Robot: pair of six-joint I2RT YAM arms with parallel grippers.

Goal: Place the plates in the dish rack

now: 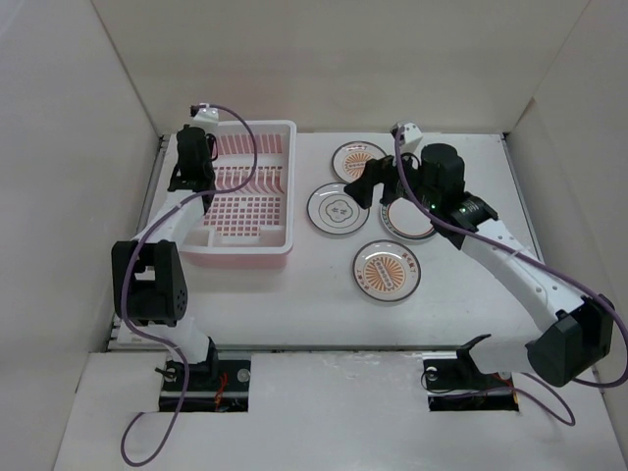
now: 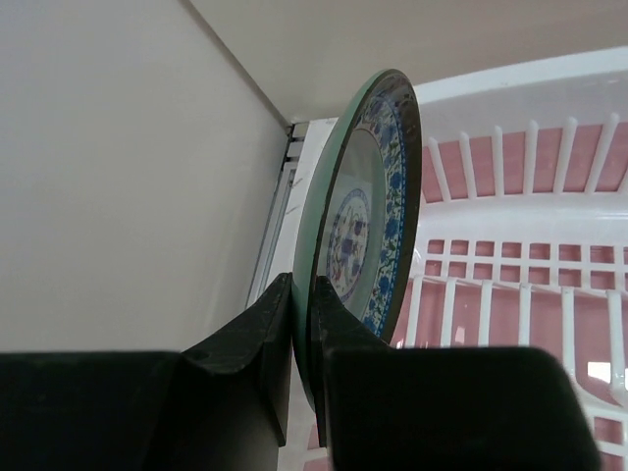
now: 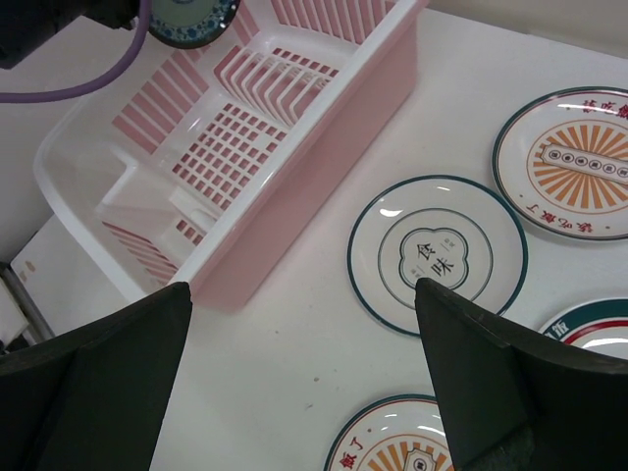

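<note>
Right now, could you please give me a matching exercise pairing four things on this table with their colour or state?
1. blue-patterned plate
2. dark-centred plate
3. right gripper
4. dish rack

A. open, holding nothing
B. flat on the table
C. pink with a white rim
D. on edge, clamped in the left gripper

Pairs: 1-D, 2-B, 3-A, 4-C.

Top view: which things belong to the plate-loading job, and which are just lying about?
Job: dish rack; blue-patterned plate in left tool; far sunburst plate; near sunburst plate; dark-marked plate; green-rimmed plate.
Not the job: purple cables.
</note>
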